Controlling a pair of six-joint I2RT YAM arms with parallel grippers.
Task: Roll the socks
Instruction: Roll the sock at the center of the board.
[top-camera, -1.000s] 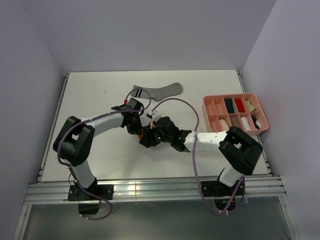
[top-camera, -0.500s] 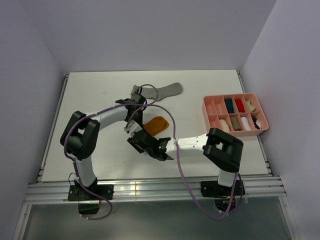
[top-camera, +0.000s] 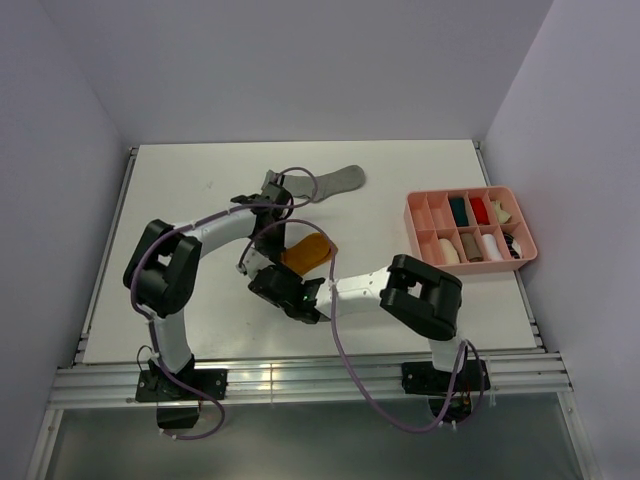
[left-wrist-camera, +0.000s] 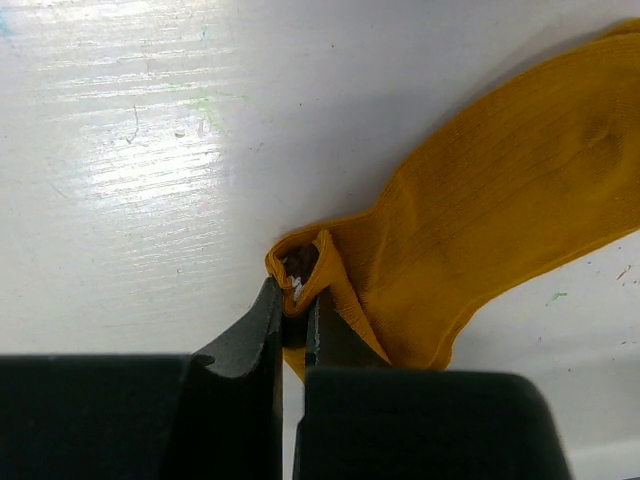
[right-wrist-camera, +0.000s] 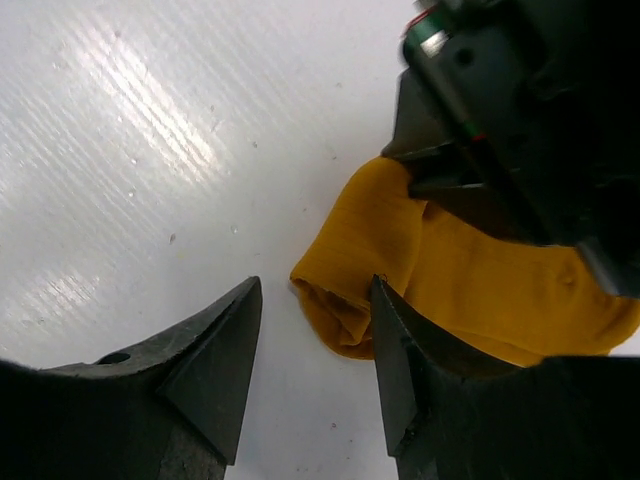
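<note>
My left claw (left-wrist-camera: 295, 303) is pinched all but closed on the rim of the mustard-orange sock (left-wrist-camera: 500, 200). A small puckered fold of the fabric stands up between the two fingertips, just off the white bench (left-wrist-camera: 130, 150). The rest of the sock lies flat on the bench, running away to the upper right in my left wrist view.

My right claw (right-wrist-camera: 312, 292) is about half open and grips nothing. Its two dark fingers (right-wrist-camera: 215, 350) stand on either side of the sock's folded-over end, which sits in the gap between them. I cannot tell whether either finger touches the cloth. In that same view my left claw's black body hangs over the far part of the sock.

From above, the two claws meet near the middle of the bench, at the near-left end of the mustard sock. A grey sock (top-camera: 328, 182) with dark cuff stripes lies flat farther back, well apart from it. A pink compartment tray (top-camera: 409, 220) holding small rolled bundles sits at the right side of the bench.
</note>
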